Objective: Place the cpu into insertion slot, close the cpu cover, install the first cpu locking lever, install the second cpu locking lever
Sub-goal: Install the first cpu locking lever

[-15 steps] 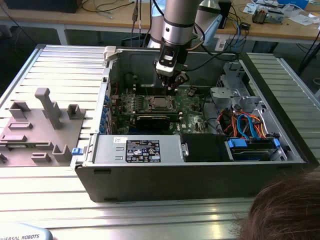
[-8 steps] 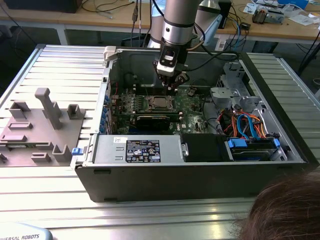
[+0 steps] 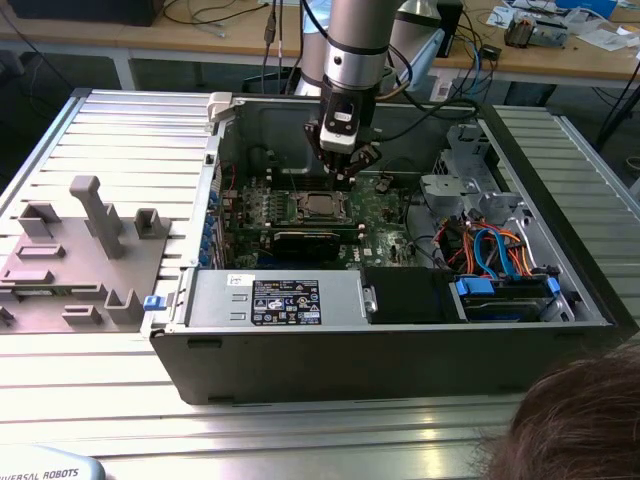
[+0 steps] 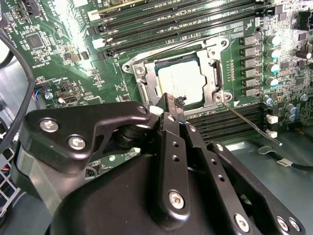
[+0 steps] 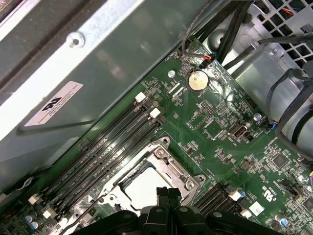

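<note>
The cpu [image 4: 181, 81] is sitting in the slot [image 4: 148, 89] at mid-board, under the lowered cover [image 4: 215, 68]. My tool [image 4: 172, 102] is hovering at its edge, pinched together and empty. A lever [image 4: 249, 122] is angling outward.

We are in a robotics lab: a robot arm [image 3: 355, 40] over an open computer case [image 3: 350, 355] on a ribbed metal table [image 3: 130, 130], with cable-strewn workbenches [image 3: 200, 40] beyond its far edge.

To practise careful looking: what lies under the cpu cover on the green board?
Through the cpu cover's window the cpu's silver top shows. The cover's frame hides its edges, the gripper hides part of one side, and whatever lies beneath the cpu is covered.
</note>
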Available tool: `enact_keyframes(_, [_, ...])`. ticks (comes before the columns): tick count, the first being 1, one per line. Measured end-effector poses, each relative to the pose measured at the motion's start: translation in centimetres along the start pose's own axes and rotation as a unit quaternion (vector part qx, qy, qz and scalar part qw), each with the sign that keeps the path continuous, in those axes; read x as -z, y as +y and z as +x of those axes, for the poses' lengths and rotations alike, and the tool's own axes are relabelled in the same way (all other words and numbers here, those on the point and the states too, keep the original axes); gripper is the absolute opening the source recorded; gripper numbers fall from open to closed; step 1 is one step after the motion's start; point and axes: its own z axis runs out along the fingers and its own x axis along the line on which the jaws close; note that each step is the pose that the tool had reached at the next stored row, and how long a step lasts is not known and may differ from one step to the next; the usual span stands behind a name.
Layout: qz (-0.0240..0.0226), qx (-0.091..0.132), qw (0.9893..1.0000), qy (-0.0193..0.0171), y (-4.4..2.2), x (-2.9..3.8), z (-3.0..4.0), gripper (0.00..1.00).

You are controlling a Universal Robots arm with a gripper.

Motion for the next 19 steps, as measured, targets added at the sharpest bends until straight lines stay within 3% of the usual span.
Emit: enact_keyframes(19, [-0.0002, 0.028, 0.9996, -0.0016, 0.00, 0.00, 0.00, 0.11])
